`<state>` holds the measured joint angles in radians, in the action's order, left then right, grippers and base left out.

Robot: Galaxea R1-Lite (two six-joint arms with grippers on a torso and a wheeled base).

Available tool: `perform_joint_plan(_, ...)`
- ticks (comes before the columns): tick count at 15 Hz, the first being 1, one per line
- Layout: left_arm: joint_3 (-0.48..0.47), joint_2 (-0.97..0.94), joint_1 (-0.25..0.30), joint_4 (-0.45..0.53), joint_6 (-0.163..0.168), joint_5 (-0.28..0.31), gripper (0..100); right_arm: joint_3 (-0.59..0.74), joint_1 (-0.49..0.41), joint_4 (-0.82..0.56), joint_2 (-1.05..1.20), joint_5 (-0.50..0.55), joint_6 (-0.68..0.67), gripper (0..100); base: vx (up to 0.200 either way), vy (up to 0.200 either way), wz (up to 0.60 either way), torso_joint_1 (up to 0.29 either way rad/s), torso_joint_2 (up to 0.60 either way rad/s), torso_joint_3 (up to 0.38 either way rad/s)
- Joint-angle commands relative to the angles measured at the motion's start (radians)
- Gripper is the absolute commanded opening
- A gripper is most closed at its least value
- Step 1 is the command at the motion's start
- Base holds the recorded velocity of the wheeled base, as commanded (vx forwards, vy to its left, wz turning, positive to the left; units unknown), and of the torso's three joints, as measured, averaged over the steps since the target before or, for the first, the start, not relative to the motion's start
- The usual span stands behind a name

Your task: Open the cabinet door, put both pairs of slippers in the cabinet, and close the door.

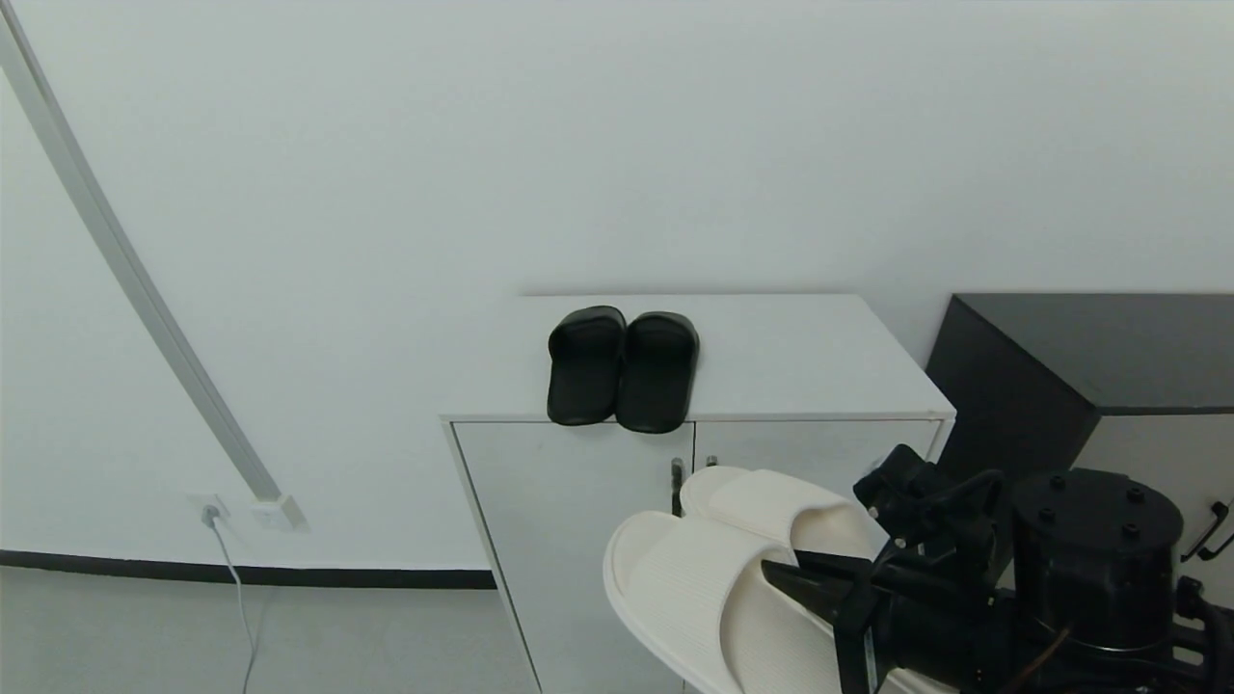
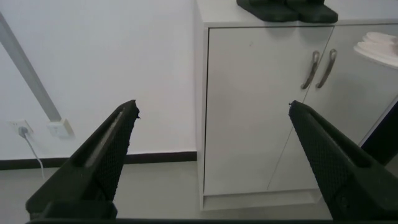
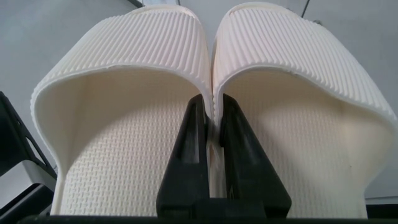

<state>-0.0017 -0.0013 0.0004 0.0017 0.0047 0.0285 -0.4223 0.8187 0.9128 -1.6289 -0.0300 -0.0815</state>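
Observation:
A pair of black slippers lies on top of the white cabinet, toes toward the wall, heels at the front edge; their heels also show in the left wrist view. Both cabinet doors are shut, with two metal handles side by side at the middle. My right gripper is shut on a pair of white slippers, pinching their inner side walls together, and holds them in the air in front of the cabinet's right door. My left gripper is open and empty, low and facing the left door.
A dark cabinet stands right of the white one. On the wall to the left runs a slanted grey conduit ending at a socket with a plugged cable. Grey floor lies open left of the cabinet.

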Motion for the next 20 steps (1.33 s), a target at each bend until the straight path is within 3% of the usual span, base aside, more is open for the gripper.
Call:
perform_joint_plan(1, 0.0, 0.001, 0.0, 0.0, 0.0, 0.001, 100, 0.008, 0.0, 0.0, 0.0, 0.002, 0.0, 0, 0.0, 0.0, 0.0, -0.232, 0.54, 0.33)
perform_joint_plan(20, 0.0, 0.001, 0.001, 0.003, 0.0, 0.002, 100, 0.034, 0.008, 0.018, -0.006, -0.004, 0.019, 0, 0.0, 0.0, 0.0, -0.182, 0.51, 0.325)
